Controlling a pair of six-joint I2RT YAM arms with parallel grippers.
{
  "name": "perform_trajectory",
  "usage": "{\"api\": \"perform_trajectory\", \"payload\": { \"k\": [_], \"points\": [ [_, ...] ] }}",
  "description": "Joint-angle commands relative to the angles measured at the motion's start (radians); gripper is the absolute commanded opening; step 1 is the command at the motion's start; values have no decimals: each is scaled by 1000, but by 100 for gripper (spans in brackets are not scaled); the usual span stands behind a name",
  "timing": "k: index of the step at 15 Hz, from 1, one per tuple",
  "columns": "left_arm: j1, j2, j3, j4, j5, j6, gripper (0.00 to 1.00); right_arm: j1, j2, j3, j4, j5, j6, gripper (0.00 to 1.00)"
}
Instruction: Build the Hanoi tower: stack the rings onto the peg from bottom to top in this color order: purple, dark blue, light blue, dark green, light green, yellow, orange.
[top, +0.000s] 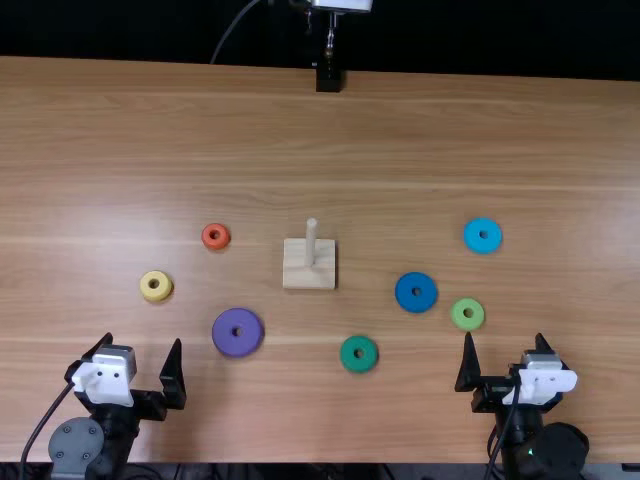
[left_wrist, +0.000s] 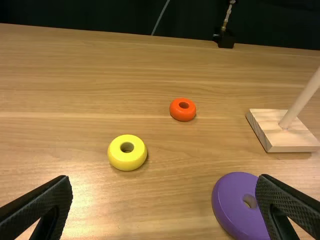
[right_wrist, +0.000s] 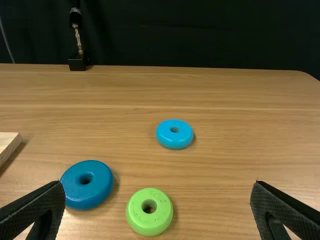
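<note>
The peg (top: 311, 243) stands bare on its square base (top: 305, 279) near the middle of the desk (top: 330, 130). The purple ring (top: 238, 343), due first, lies flat, nearer the left hand (top: 143, 340). That hand is spread wide with nothing in it; the right hand (top: 505, 336) is likewise wide and empty.

The rings look rigid, probably light, and smooth enough to slip. Rounded edges favour a low, level pinch across the outer rim, leaving the hole free for the peg. The purple ring is the broadest, so it needs careful centring between the fingers. The small orange ring (top: 218, 243) and yellow ring (top: 157, 293) offer less rim to hold. The dark blue ring (top: 416, 302), light blue ring (top: 475, 240), dark green ring (top: 350, 356) and light green ring (top: 461, 317) should take the same grip.

In the left wrist view a finger covers part of the purple ring, and the peg's top is cut off. The right wrist view catches a mere corner of the base. The dark green ring's thickness is hard to judge from above.
</note>
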Motion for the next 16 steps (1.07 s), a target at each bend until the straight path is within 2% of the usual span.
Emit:
{"api": "perform_trajectory", "payload": {
  "k": [1,12,16],
  "points": [
    [-4,-12,-106,-77,8,14,100,-14,-13,-65,-73,4,2,100],
    [-4,-12,-106,-77,8,14,100,-14,-13,-65,-73,4,2,100],
    [22,-12,-106,-79,17,12,100,-14,-13,-65,-73,4,2,100]
  ]
}}
